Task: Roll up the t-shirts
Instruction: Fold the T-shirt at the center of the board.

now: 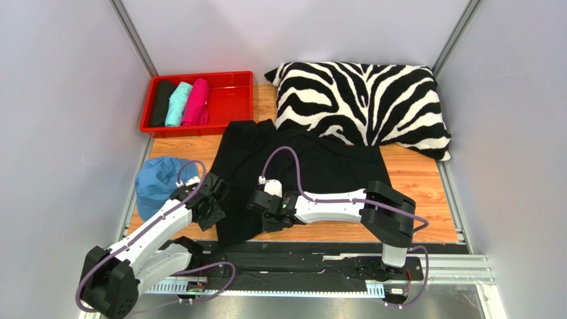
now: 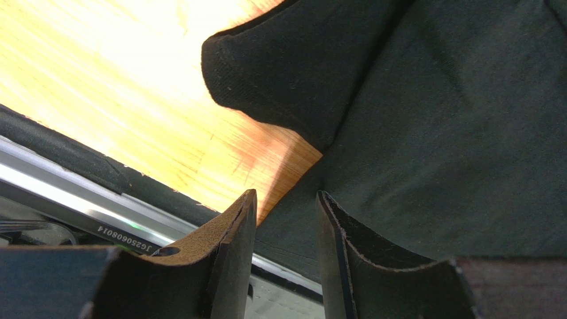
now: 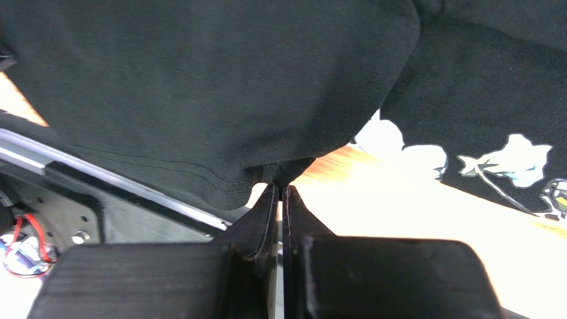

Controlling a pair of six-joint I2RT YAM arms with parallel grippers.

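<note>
**Top external view.**
- The large black t-shirt (image 1: 313,166) is laid flat on the wooden table (image 1: 419,176), in the middle. Its near edge lies toward the arm bases and its far edge reaches the zebra-striped pillow (image 1: 363,100).
- A black roll (image 1: 162,103), a teal roll (image 1: 178,104) and a pink roll (image 1: 197,102) are stowed side by side in the red tray (image 1: 236,100) at the far left.
- A blue cloth (image 1: 156,181) is noted just left of the shirt.
- The left gripper (image 1: 211,203) is placed at the shirt's near-left edge. The right gripper (image 1: 263,206) is placed over the near edge, a little further in. Both are close to that edge. The jaw state cannot be read from this height.

**Left wrist view.**
- The left gripper (image 2: 286,212) is seen with its fingers parted to a moderate gap and nothing held between them.
- The shirt (image 2: 452,133) lies ahead of the jaws and partly under them. A rounded fold of it (image 2: 279,66) rests on bare wood just beyond the tips.

**Right wrist view.**
- The right gripper (image 3: 280,193) is closed tight. A small pucker of the shirt (image 3: 199,86) is drawn into the fingertips (image 3: 266,199), so a thin fold of the near edge is judged to be pinched.
- The white print (image 3: 512,156) is visible further off.

**Judgement.** The roll is judged to run from the near edge away toward the pillow. Only one side of that edge is gripped. The open left jaws are already over the cloth's edge.
</note>
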